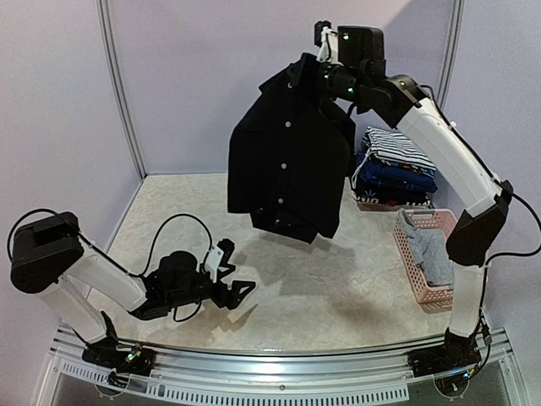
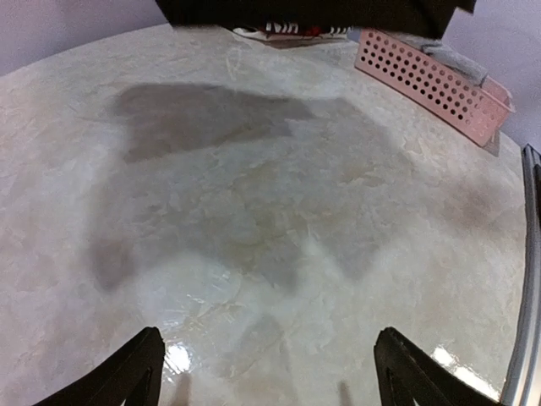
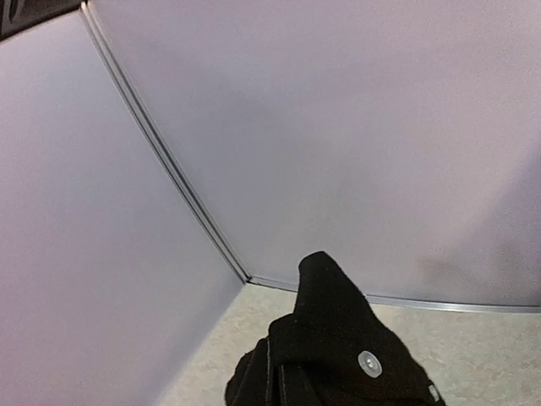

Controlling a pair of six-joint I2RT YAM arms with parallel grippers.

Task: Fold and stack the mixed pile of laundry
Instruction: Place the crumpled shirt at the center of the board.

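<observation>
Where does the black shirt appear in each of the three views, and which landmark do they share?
Top external: the black shirt hangs at upper centre.
Left wrist: a dark strip along the top edge, likely its hem.
Right wrist: bottom centre.
Shared landmark: the marbled table.

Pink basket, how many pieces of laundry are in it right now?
1: a grey garment lying inside the pink basket, on the right of the top view. More could be hidden underneath it.

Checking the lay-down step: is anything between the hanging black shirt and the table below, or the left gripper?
Nothing visible. The black shirt hangs from the right gripper above bare table; no object lies between it and the open left gripper.
</observation>
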